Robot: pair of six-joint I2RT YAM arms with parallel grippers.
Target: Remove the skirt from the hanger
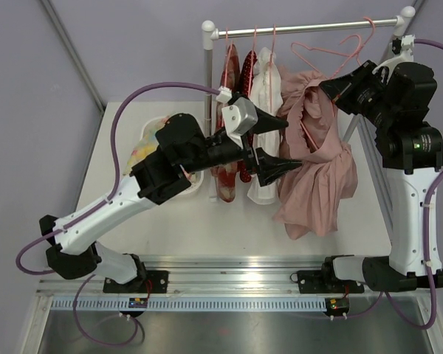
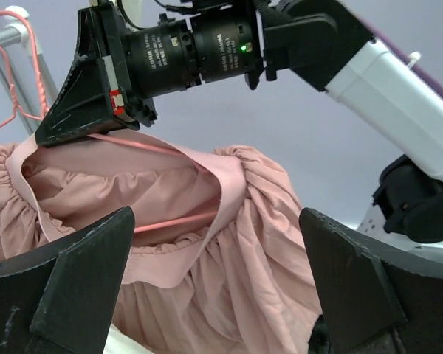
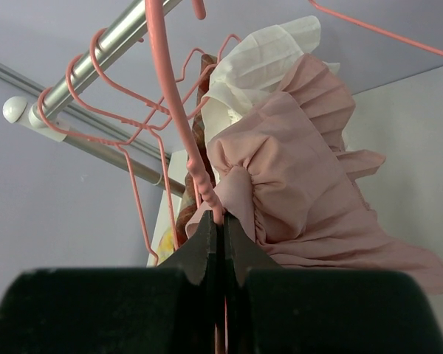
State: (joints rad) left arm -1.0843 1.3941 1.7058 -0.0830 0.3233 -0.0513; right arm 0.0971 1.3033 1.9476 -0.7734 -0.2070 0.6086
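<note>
Counter [image 1: 170, 228]: pale surface filling the middle of the overhead view, with both arms bolted along its lower edge.
Rail [image 1: 310, 28]: metal bar across the top of the frame, carrying several pink wire hangers.
Skirt [image 1: 321, 177]: dusty pink with a gathered waistband and soft ruffled folds. It hangs right of centre below the rail and bunches as it drops towards the counter.
Other clothes [image 1: 264, 96]: a white garment and red patterned ones hang just left of the skirt.
Hanger [image 3: 188, 158]: thin pink wire. The waistband is looped over it, and one wire runs through the opening of the skirt in the left wrist view. Whether its hook is on the rail, I cannot tell.
Left claw [image 1: 289, 145]: spread fully wide and holding nothing, its tips just beside the skirt's left edge at frame centre.
Right claw [image 1: 326, 87]: pinched tight on the hanger wire at the upper right, close to the gathered fabric.
Done: the hanger looks steadied, and the free claw is lined up on the waistband.
Left: nearly everything. The skirt still has to be gripped and pulled off the wire.
</note>
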